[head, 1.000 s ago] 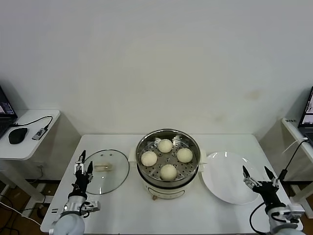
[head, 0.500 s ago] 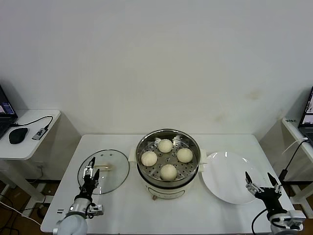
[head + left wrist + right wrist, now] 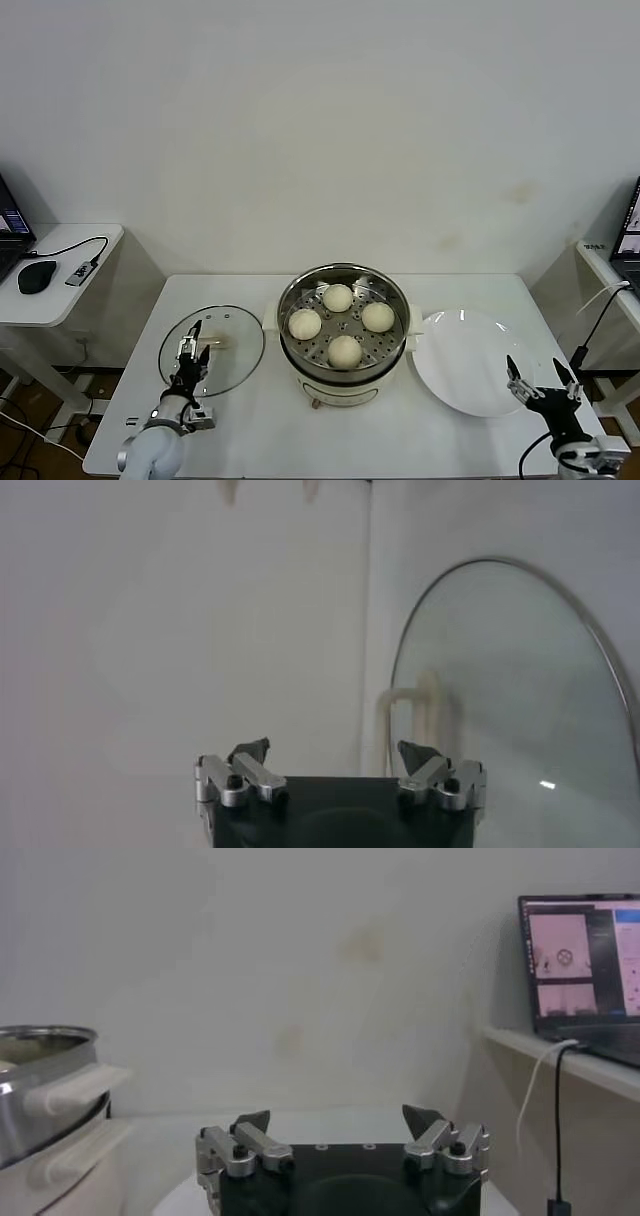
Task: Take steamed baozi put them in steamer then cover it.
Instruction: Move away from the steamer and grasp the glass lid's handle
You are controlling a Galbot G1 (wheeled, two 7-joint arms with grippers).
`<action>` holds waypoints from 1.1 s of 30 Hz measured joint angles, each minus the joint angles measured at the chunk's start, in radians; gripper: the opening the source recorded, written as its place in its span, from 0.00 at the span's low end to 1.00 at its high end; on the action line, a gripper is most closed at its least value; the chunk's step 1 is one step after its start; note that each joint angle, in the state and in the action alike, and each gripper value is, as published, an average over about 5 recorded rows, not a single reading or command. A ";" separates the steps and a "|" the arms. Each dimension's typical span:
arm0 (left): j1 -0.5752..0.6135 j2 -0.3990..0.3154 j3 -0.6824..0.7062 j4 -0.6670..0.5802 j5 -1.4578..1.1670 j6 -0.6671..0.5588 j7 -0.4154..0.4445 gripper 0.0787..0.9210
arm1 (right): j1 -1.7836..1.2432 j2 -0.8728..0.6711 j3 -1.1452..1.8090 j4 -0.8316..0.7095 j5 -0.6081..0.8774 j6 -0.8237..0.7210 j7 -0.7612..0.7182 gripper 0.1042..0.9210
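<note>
Black left gripper (image 3: 190,352) lower left, fingers spread over glass cover (image 3: 212,350) on table (image 3: 400,440), right gripper (image 3: 543,377) lower right, spread, near white plate (image 3: 465,362), four baozi (image 3: 344,350) in centre steamer (image 3: 343,335)

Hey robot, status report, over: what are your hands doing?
Left tool open over the cover. Right tool open, near plate. Four baozi in steamer, uncovered. Nothing blocking.

Spread left gripper (image 3: 335,752) over cover (image 3: 510,700).
</note>
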 measured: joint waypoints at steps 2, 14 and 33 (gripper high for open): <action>-0.013 -0.006 0.000 0.015 0.008 0.000 0.002 0.88 | -0.002 0.003 -0.001 0.000 -0.002 0.001 0.000 0.88; -0.080 -0.024 0.005 0.070 0.024 0.019 0.010 0.88 | -0.012 0.017 -0.003 0.000 -0.018 0.009 -0.001 0.88; -0.143 -0.068 0.008 0.159 0.028 0.093 -0.054 0.88 | -0.021 0.026 -0.004 0.001 -0.029 0.012 -0.004 0.88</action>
